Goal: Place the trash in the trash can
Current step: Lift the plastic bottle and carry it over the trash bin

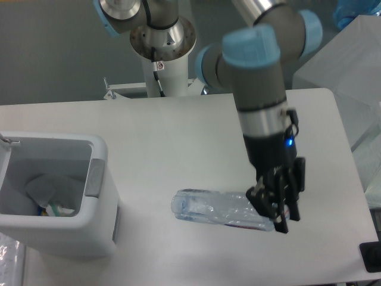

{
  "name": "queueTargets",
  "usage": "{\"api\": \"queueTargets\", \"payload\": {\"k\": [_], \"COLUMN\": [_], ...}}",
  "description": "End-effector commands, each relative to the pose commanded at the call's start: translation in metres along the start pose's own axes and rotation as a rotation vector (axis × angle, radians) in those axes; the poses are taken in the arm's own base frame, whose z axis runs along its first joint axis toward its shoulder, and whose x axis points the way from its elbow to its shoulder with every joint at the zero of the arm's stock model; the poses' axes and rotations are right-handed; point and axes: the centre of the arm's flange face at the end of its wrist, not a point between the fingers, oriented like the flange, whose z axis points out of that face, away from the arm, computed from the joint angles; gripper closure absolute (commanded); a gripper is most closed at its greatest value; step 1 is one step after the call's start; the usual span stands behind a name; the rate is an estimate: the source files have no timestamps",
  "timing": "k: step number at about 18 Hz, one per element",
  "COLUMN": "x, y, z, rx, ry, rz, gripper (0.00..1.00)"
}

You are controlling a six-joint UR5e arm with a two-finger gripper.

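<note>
The crushed clear bottle [217, 210] hangs in my gripper, well above the white table, its long side running left to right. My gripper [278, 210] is at the bottle's right end, with its dark fingers [264, 205] on either side of that end. The white trash can [98, 179] stands at the left front of the table, well apart from the bottle. A small crumpled clear item [44, 190] lies inside the can on its floor.
The arm's base column [162, 65] stands at the back middle of the table. A clear box-like cover [351, 71] stands at the right edge. The table's front edge runs near the bottom of the picture.
</note>
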Motion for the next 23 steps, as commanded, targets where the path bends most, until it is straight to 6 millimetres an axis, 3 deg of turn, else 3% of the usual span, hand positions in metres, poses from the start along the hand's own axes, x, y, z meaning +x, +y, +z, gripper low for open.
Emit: {"api": "queueTargets", "payload": {"k": [4,8,15,17,23], "x": [0.044,0.087,0.164,0.189,0.214], "y": [-0.011,-0.008,0.029,0.059,0.092], "z": [-0.031,-0.072,-0.112,-0.117,-0.134], "rx": [0.065,0.124,0.121,0.081,0.037], "ry": [0.065,0.139,0.264,0.301,0.348], "rz": [0.112,0.227,0.284,0.311,0.314], "gripper": [0.63,0.64,0.64,0.64,0.64]}}
